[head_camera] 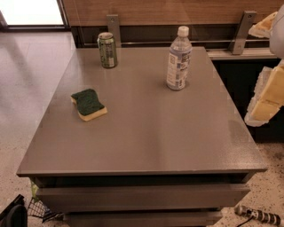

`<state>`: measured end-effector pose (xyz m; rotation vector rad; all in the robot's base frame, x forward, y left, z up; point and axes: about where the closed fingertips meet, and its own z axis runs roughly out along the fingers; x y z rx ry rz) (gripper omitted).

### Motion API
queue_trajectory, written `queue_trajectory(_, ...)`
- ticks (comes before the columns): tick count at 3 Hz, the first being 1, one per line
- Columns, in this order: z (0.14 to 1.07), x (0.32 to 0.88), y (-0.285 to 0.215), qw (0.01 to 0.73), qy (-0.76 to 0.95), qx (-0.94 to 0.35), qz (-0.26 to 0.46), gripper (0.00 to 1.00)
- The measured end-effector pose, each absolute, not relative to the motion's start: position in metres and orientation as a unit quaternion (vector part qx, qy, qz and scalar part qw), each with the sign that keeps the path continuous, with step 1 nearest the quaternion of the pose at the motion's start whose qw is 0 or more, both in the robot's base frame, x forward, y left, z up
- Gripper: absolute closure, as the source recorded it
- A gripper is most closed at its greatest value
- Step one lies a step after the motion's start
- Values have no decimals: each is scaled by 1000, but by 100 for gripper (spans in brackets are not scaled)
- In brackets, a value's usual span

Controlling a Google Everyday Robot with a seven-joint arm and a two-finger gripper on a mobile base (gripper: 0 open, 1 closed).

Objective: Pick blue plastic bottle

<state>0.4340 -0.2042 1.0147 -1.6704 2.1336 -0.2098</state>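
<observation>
You have the bottle (179, 58) standing upright on the table (146, 133), toward the table's far edge and a little right of its middle. Its white cap is on, the label wraps its lower body, and nothing touches it.

The can (107, 49) stands upright near the table's far left corner, well apart from the bottle. The sponge (88, 104) lies flat on the table's left part, green side up with the yellow layer beneath, about midway between the far and near edges.

Your gripper (254, 73) hangs off the table's right side, beyond its edge and above the floor, level with the table's far half. It touches nothing. Two pale yellow padded pieces show there, one high by the far right corner and one lower down. The frame cuts them off, so the jaws appear to be spread wide with nothing between them, though you cannot be certain.

Behind the table's far edge a metal rail (146, 43) runs along a wooden wall (177, 11). On the floor by the table's near right corner lies a striped cable (259, 216). Under the near left corner sits some wire mesh (40, 208).
</observation>
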Motion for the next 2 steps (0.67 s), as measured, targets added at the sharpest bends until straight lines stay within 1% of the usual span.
queue_trajectory(1,1015,434,-204,210,767,-601,-76,0)
queue_trajectory(2,1010,448,-215,242,771,-584,-77,0)
